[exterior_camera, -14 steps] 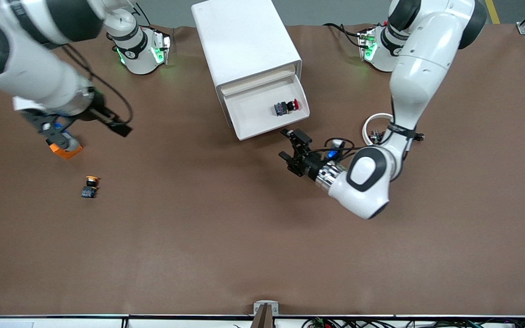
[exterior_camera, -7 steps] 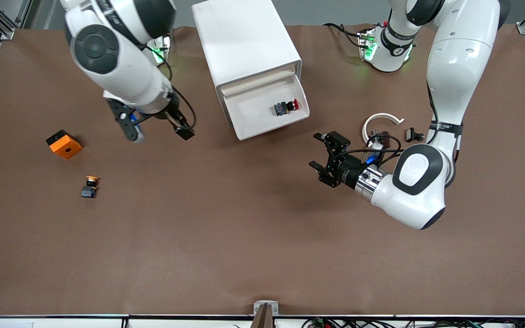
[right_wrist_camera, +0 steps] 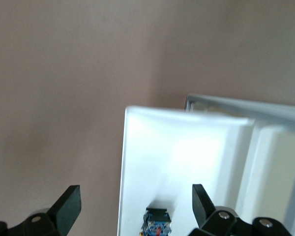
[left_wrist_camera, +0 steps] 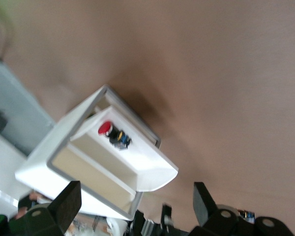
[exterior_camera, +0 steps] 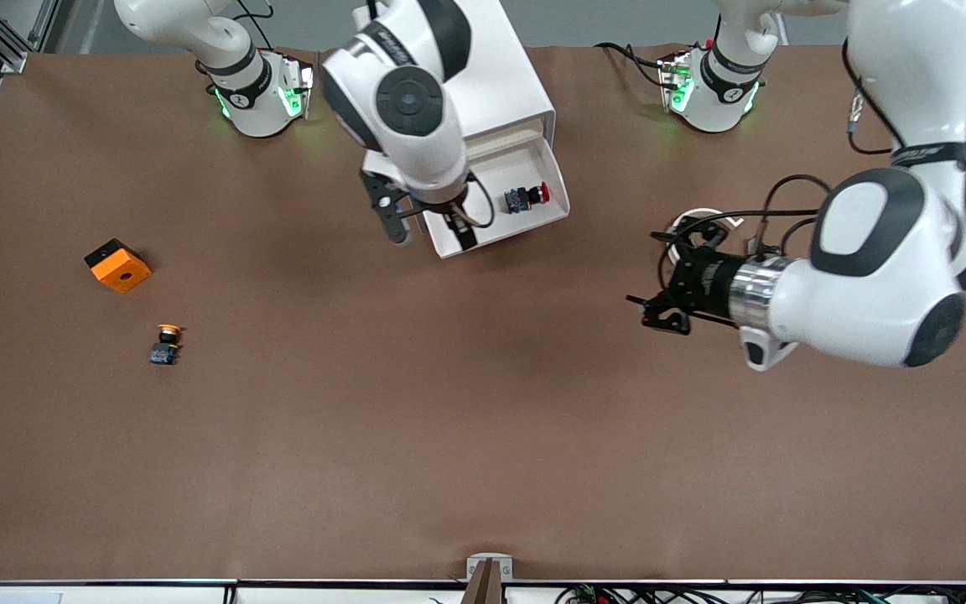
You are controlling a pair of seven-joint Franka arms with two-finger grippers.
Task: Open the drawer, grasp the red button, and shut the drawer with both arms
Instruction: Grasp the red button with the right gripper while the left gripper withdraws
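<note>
Both claws — left, right — open

Two glossy white jointed arms, the right arm and the left arm, carry round black joint caps and black rings. Green lights glow on both bases. Loose black cables run to the black two-finger grippers; a silver collar rings the left wrist.

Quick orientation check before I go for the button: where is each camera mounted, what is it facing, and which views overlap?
Front view: high across the table, facing both bases; shows both arms, right gripper over the open drawer, left gripper over bare table.
Left wrist view: looks past open jaws at the drawer and red button.
Right wrist view: looks down between open jaws onto the drawer.
Shared: drawer and button, in all three.
</note>
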